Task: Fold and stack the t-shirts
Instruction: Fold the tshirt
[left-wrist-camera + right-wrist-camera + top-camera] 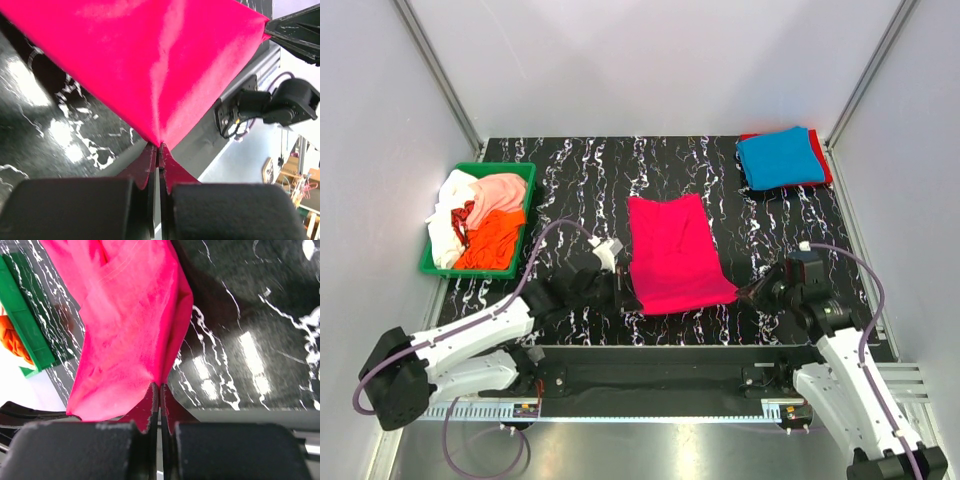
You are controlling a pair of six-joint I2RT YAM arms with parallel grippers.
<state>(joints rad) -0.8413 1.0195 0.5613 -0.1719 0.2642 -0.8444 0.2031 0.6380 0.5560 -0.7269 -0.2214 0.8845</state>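
2 near corners of the magenta tee (672,255), a smooth narrow rectangle lying in the middle of the table (570,180), are pinched by closed jaws, the left gripper (626,292) on its left corner, the right gripper (744,293) on its right.

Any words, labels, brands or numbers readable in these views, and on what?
None can be read.
The pink tee, blue tee and green bin show no print.
The clutter behind the table in the left wrist view is too blurred to read.
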